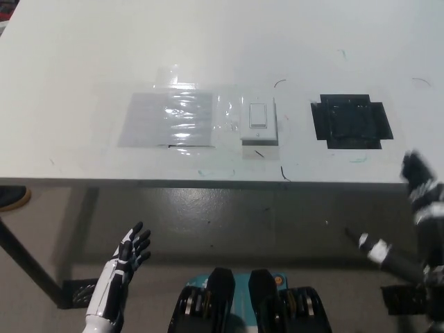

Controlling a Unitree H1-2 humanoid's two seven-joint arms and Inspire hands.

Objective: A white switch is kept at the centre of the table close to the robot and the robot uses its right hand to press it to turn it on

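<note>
The right hand (pixel 422 189) is blurred at the right edge, just off the table's near edge, and I cannot tell how its fingers are set; the left hand (pixel 132 251) rests low at the lower left, fingers spread and empty. The white switch (pixel 258 121) lies untouched at the middle of the white table (pixel 83 55), close to the near edge, between a clear taped sheet (pixel 172 119) and a black tape patch (pixel 350 122); no writing can be read.
</note>
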